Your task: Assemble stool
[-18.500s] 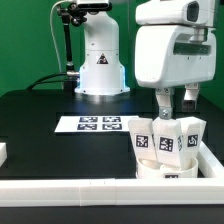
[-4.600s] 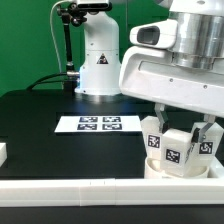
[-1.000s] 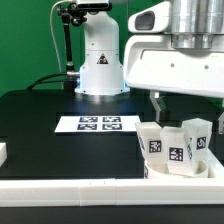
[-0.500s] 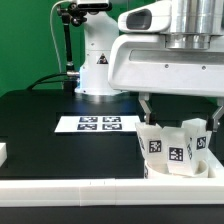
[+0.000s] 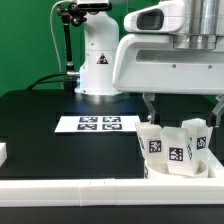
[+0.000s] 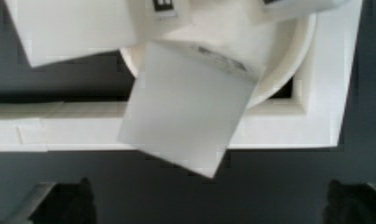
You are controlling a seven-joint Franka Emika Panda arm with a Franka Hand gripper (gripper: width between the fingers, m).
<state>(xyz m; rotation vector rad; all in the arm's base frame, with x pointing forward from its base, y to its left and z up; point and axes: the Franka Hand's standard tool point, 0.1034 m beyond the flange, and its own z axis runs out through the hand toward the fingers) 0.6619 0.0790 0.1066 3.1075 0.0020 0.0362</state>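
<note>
The stool (image 5: 176, 150) stands at the exterior view's right, in the corner of the white rails. It is a low round seat (image 5: 165, 171) with three tagged legs upright on it (image 5: 153, 141). My gripper (image 5: 184, 108) hangs just above the legs, open, its fingers (image 5: 148, 104) spread to either side and holding nothing. In the wrist view a white leg (image 6: 188, 115) tilts across the round seat (image 6: 295, 62). The gripper (image 6: 206, 205) shows there as two dark fingertips (image 6: 57, 200) far apart.
The marker board (image 5: 100, 124) lies on the black table, at the middle. A white border rail (image 5: 80, 185) runs along the front edge and another (image 5: 216, 158) along the right. A small white block (image 5: 3, 152) sits at the exterior view's left. The robot base (image 5: 100, 62) stands behind.
The gripper hand has shifted slightly toward the exterior view's right above the stool and stays open. The stool has moved slightly to the right.
</note>
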